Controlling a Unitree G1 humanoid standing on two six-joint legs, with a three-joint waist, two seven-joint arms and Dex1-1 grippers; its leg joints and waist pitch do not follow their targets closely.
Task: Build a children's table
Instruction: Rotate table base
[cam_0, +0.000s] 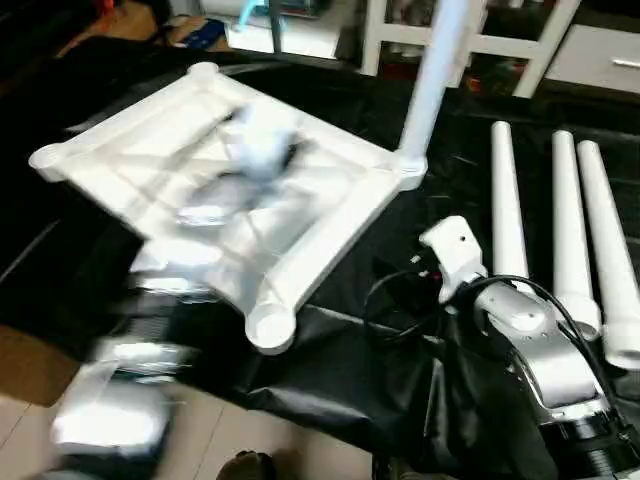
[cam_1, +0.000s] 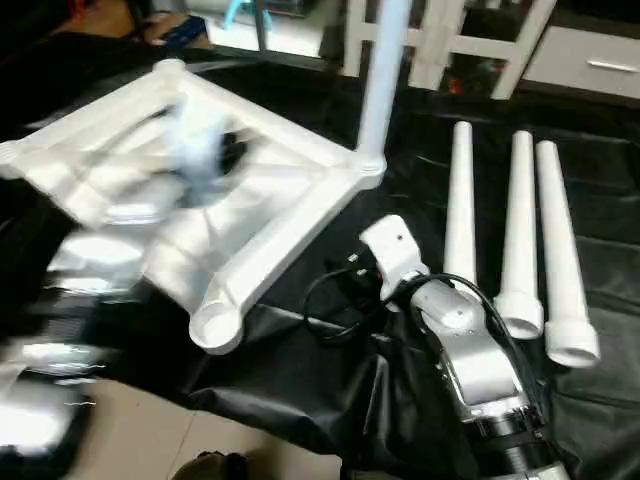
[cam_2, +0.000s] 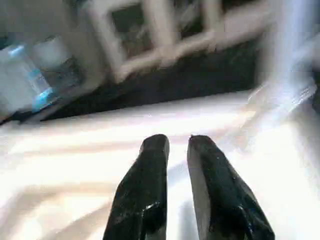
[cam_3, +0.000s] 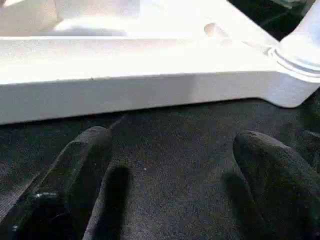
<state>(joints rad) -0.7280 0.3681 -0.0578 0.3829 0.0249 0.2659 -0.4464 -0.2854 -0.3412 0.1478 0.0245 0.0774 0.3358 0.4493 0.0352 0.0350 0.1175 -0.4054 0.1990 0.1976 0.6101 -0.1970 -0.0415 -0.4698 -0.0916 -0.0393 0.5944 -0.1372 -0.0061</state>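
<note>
White plastic dominates your worktop: the children's tabletop (cam_0: 240, 190) lies underside up on the black cloth (cam_0: 340, 370), X-ribs showing, with one tube leg (cam_0: 432, 85) already upright in its far right corner socket (cam_0: 408, 168). Three spare legs (cam_1: 520, 240) lie side by side to the right, well apart from the slab. Your left gripper (cam_2: 177, 187) hangs over the ribbed underside, its fingers a narrow gap apart and clamped on nothing. Your right gripper (cam_3: 170, 185) stands wide open just beside the tabletop's near edge — empty, over bare cloth. By the look of it, one leg is done and three remain. Your next move calls for bringing both grippers to the tabletop's edges, the left one back to the near side.
</note>
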